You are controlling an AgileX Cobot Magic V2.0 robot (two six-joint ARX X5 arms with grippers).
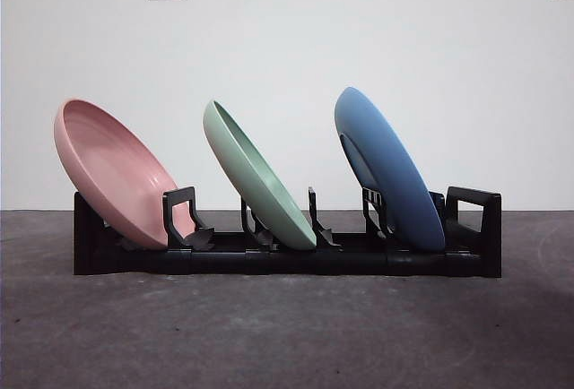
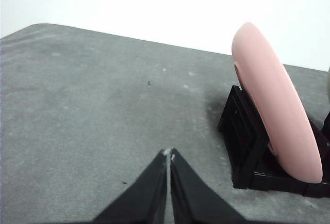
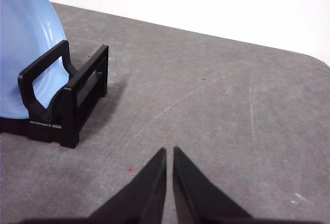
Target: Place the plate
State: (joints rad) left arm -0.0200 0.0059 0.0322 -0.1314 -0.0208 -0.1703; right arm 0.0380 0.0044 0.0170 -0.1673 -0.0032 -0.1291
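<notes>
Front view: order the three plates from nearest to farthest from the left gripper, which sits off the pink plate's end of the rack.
1. The pink plate, at the rack end beside the left gripper, whose jaws are shut.
2. The green plate, in the middle slot.
3. The blue plate, at the far end, by the right gripper.
</notes>
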